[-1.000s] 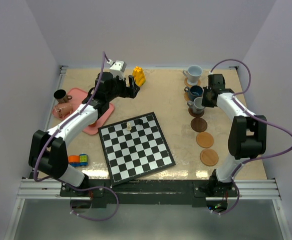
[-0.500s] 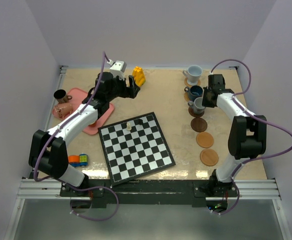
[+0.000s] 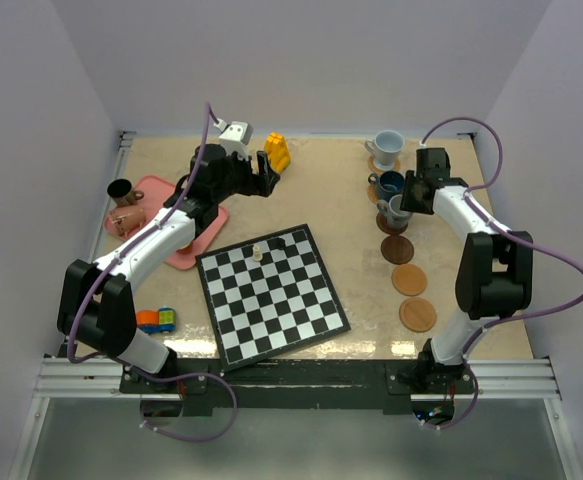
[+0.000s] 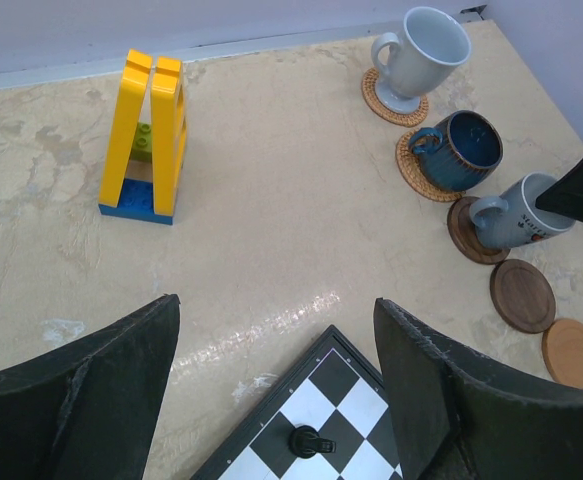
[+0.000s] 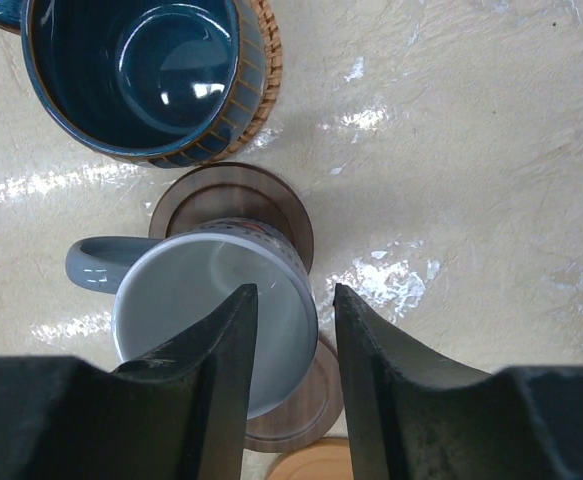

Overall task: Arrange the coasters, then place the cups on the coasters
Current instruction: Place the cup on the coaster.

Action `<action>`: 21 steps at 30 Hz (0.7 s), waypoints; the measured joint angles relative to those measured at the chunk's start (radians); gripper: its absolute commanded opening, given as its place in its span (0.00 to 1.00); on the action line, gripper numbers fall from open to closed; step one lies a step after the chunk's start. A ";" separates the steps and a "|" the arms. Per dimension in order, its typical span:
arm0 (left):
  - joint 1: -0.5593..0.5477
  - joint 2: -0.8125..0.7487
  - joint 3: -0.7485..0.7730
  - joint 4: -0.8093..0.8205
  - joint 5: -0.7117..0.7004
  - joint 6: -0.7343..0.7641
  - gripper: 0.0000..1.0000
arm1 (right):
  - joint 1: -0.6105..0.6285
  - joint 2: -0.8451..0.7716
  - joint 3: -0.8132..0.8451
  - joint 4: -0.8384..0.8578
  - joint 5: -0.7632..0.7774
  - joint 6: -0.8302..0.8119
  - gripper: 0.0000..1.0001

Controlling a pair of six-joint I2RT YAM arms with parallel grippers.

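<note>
A row of cups on coasters runs along the right: a pale blue-white cup (image 3: 384, 143), a dark teal cup (image 3: 391, 183) (image 5: 136, 70) and a grey cup (image 3: 397, 207) (image 5: 211, 320). The grey cup stands on a dark brown coaster (image 5: 233, 200). My right gripper (image 5: 296, 295) straddles the grey cup's rim with its jaws open, one finger inside and one outside, not pinching the wall. Three bare coasters follow nearer: dark (image 3: 397, 248), tan (image 3: 409, 279), tan (image 3: 417, 314). My left gripper (image 4: 276, 310) hangs open and empty past the chessboard's far corner.
A pink tray (image 3: 196, 245) at the left holds a dark cup (image 3: 121, 190) and a coppery pink cup (image 3: 126, 217). A chessboard (image 3: 271, 295) with small pieces lies in the middle. Yellow blocks (image 3: 277, 152) stand at the back. Small toys (image 3: 156, 319) lie front left.
My right gripper's jaws have parted from the grey cup's rim; the cup stays put on its dark coaster. The left arm has not moved.
</note>
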 measured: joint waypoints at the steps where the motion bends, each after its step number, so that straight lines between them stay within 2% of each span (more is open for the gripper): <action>1: 0.000 0.000 0.000 0.000 0.000 0.000 0.83 | 0.000 0.000 0.000 0.002 -0.001 0.000 0.41; 4: 0.000 0.000 0.000 0.000 0.000 0.000 0.83 | 0.000 -0.001 0.000 0.008 -0.005 0.001 0.40; 7: 0.000 0.000 0.000 0.000 0.000 0.000 0.83 | 0.000 -0.001 0.000 0.018 -0.022 0.003 0.35; 12: 0.000 0.000 0.000 0.000 0.000 0.000 0.83 | 0.000 -0.001 0.000 0.030 -0.036 0.004 0.32; 21: 0.000 0.000 0.000 0.000 0.001 0.000 0.83 | 0.001 -0.001 0.000 0.035 -0.055 0.004 0.32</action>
